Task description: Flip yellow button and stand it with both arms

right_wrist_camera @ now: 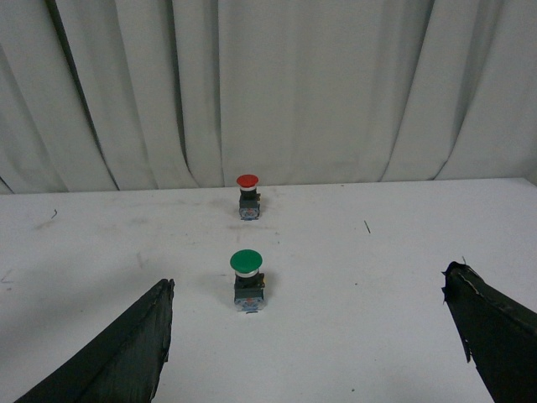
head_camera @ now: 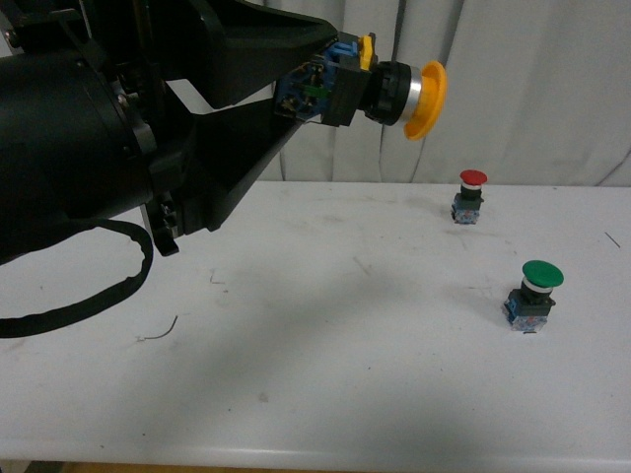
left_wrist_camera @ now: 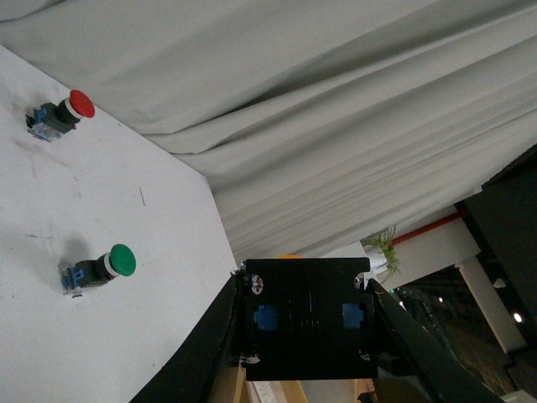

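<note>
Big black left arm (head_camera: 69,148) up close, its jaws clamped on the yellow button (head_camera: 426,99), cap poking out past the tips, above the surface (head_camera: 325,374); right jaws spread wide.

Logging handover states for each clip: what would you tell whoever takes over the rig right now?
Left gripper: shut on the small yellow-capped push button, held in the air, cap sideways.
Right gripper: open, empty, facing the green-capped button and the red-capped button, both upright on the white table.
Done: pick-up.
Remaining: flip it and stand it on the table.
</note>
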Available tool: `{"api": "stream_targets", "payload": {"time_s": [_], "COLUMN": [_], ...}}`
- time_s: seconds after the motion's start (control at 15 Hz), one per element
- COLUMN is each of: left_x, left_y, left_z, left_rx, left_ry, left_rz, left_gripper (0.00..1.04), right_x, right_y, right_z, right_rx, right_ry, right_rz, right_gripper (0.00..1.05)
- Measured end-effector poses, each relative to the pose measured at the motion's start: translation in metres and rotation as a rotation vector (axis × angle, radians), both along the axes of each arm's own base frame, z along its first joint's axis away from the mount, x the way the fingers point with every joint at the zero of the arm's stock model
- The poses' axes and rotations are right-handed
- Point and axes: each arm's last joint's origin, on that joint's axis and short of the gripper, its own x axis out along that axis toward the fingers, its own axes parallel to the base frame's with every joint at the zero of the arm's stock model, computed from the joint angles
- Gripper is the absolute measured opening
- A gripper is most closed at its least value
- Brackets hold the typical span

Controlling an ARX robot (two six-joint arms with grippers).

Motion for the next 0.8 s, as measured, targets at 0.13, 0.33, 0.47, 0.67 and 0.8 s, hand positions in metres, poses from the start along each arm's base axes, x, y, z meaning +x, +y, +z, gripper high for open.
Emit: {"api": "stream_targets", "payload": {"time_s": [0.13, 0.33, 0.47, 0.67, 0.8], "left_x": [-0.002, -0.001, 0.0, -0.001, -0.001], "left_y": [-0.004, -0.004, -0.004, -0.007, -0.009], "left_z": [0.0, 0.001, 0.004, 0.004, 0.005], "left_rx": [-0.002, 0.001, -0.003, 0.005, 0.008], "left_ry": [-0.003, -0.01, -0.02, -0.034, -0.041], "left_rz": [-0.006, -0.004, 0.001, -0.004, -0.001], "left_gripper": [0.36, 0.36, 0.36, 0.36, 0.36], "right_x": [0.0, 0.008, 0.029, 0.094, 0.15], "right_y": [0.0, -0.007, -0.01, -0.009, -0.002], "right_z": [0.0, 0.014, 0.018, 0.063, 0.07], "right_rx": [0.0, 0.003, -0.007, -0.003, 0.089], "right_ry": [0.0, -0.119, -0.136, -0.296, -0.26], "right_rz": [0.0, 0.121, 0.217, 0.286, 0.317], "right_gripper": [0.98, 0.98, 0.98, 0.98, 0.98]}}
